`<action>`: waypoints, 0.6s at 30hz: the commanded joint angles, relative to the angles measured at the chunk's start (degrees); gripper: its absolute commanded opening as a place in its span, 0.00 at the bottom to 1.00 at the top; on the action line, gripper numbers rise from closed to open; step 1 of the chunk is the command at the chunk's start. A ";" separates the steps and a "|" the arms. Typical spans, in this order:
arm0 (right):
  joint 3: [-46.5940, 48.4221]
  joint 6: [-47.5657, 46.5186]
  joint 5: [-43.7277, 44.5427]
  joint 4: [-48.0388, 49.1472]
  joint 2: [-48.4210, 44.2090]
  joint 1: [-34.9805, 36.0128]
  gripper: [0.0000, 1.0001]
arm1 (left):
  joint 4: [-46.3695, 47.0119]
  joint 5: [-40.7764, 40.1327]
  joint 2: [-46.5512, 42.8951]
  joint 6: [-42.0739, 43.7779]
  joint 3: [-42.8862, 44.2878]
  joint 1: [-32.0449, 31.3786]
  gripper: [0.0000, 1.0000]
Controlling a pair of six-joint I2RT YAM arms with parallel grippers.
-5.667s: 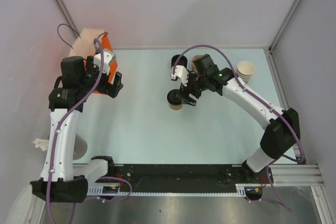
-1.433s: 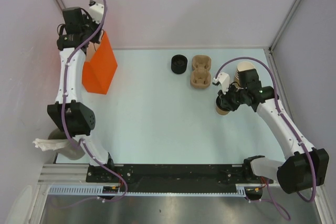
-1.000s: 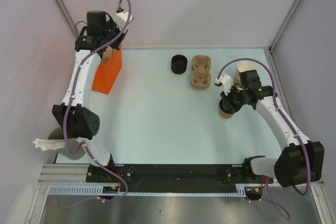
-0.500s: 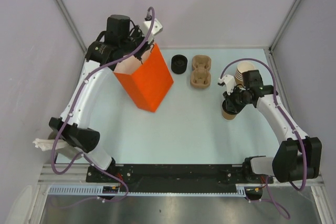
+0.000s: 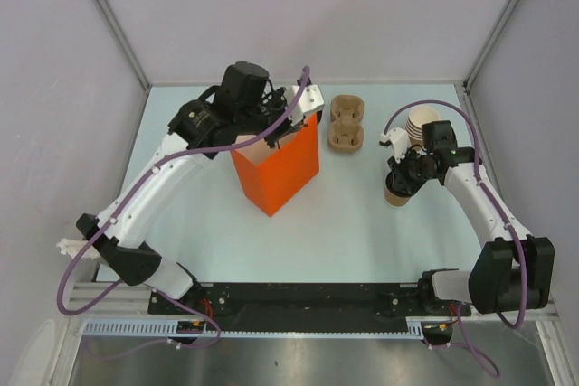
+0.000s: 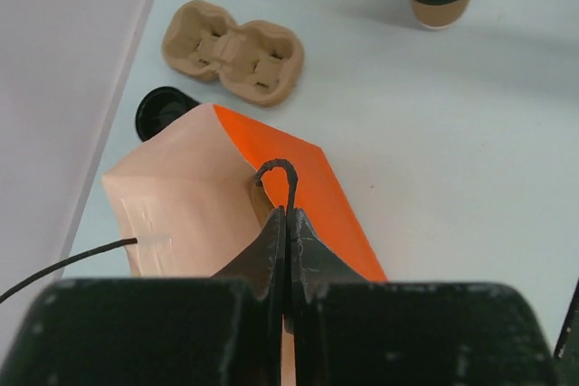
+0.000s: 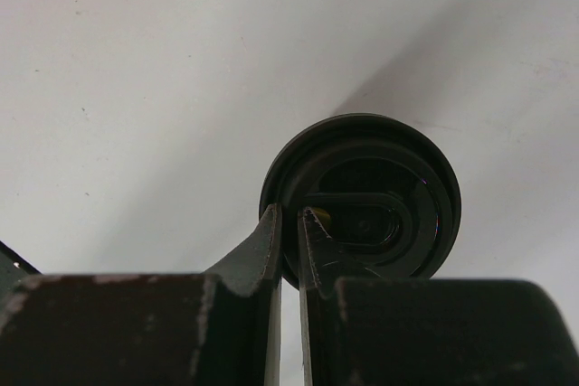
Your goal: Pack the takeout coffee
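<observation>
Presently, the takeout coffee [image 5: 394, 196], right of the orange bag [image 5: 280, 178], is pinched by the rim of its lid [image 7: 362, 196] in the near-closed right gripper [image 7: 289, 219]. Farther back, the bag's handle [image 6: 278, 163] is clamped in the fully closed left gripper [image 6: 287, 214]. Lid separation is risked on lifting.

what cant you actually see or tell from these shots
Top external: the orange bag inside, with the left gripper overhanging its mouth.
Right wrist: the paper cup body, covered by its black lid.
Left wrist: spare black lids half behind the bag; out of sight in top external.
</observation>
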 commanded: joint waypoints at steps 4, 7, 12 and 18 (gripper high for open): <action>-0.25 -0.48 -1.21 1.42 -0.21 -1.72 0.00 | -1.01 0.00 -1.53 -2.42 2.08 -5.40 0.02; -0.25 -0.56 -1.39 1.33 -0.04 -2.16 0.00 | -1.45 1.14 -0.92 -3.21 3.23 -5.93 0.04; -0.34 -0.48 -1.83 1.24 -0.13 -2.95 0.00 | -2.15 2.64 -0.30 -3.48 2.79 -7.07 0.29; -0.34 -0.39 -1.92 1.42 -0.39 -3.30 0.00 | -2.15 3.34 -0.83 -3.13 4.63 -7.78 0.63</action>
